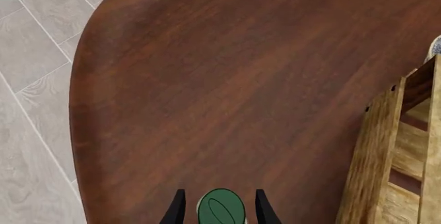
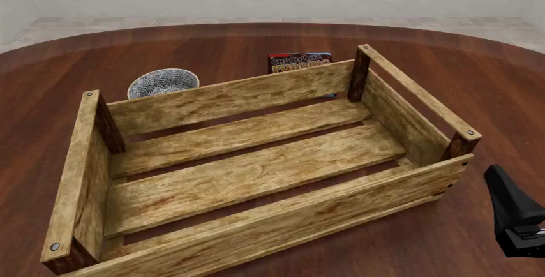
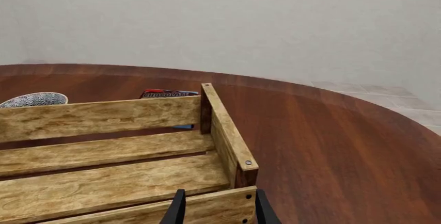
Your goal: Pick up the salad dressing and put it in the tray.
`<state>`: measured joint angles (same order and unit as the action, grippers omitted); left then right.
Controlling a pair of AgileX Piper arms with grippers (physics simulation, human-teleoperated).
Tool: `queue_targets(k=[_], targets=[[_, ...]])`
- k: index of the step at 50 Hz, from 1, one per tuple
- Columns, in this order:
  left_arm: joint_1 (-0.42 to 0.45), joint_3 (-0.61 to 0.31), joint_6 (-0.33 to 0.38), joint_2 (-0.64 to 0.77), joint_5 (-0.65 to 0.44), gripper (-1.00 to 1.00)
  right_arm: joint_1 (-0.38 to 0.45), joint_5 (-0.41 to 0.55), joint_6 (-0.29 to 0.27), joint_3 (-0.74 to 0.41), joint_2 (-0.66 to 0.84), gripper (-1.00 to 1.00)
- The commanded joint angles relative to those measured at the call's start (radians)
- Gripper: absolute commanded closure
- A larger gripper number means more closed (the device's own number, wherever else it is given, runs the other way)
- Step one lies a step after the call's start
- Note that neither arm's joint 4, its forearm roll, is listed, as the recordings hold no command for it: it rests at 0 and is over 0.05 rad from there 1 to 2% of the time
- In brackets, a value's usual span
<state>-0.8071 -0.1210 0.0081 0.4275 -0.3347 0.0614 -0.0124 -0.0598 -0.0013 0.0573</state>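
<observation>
Behind the tray (image 2: 255,181), box (image 2: 300,62) reading "CHOCOLATE PUDDING"

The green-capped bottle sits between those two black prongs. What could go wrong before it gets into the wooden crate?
1. The left tool has yet to close around the salad dressing's cap; it might slip.
2. The tray has tall walls; a low carry could knock the bottle against the rim.
</observation>
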Motion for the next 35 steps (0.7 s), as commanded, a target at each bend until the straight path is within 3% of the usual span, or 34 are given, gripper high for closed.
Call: queue_targets(k=[1,14,15,22,35], targets=[[-0.002,0.029,0.004,0.011,0.013,-1.00,0.002,0.001,-0.002,0.000,0.000,-1.00],[-0.008,0.043,0.010,0.027,0.026,-1.00,-0.003,0.007,0.003,0.000,-0.010,-1.00],[-0.010,0.048,0.012,0.031,0.031,1.00,-0.003,0.006,0.004,0.000,-0.010,-1.00],[-0.019,0.054,0.023,0.020,0.028,1.00,-0.006,-0.003,0.007,-0.001,0.000,-1.00],[-0.019,-0.041,0.011,-0.022,-0.020,1.00,-0.010,0.000,0.009,0.000,-0.005,-1.00]])
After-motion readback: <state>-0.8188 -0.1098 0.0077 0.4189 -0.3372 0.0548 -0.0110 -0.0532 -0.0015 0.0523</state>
